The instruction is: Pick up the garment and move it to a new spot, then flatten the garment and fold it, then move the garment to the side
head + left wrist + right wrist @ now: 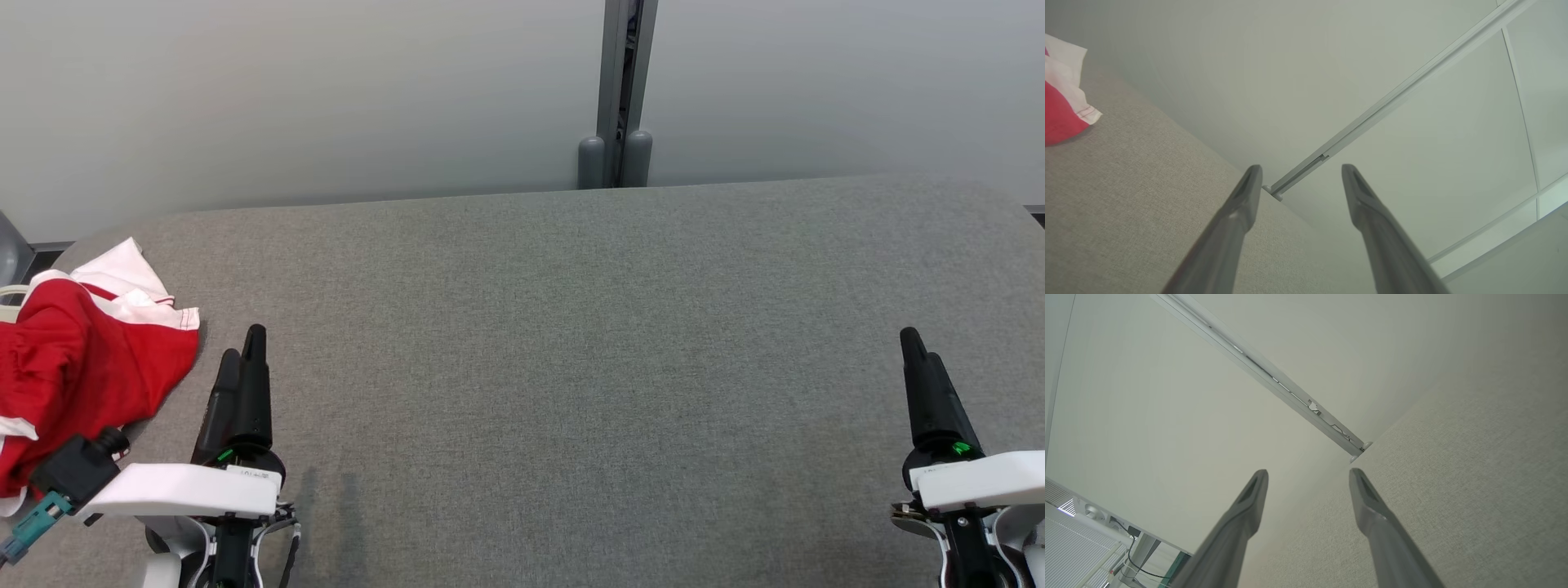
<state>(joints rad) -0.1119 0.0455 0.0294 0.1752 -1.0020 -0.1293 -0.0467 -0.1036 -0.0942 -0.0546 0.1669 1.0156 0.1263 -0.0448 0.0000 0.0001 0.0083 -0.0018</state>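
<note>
Left gripper (243, 341) and right gripper (913, 339) spread, empty | garment (82, 359) crumpled at table (571, 327) edge — you should pinch a raised fold deep.

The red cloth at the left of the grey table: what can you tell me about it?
The garment is soft red fabric with white panels and a stitched hem. It lies crumpled, not flattened, on the left end of the grey fabric-covered table, running past the head view's left edge. The left gripper stands beside it, apart, fingers open.
</note>
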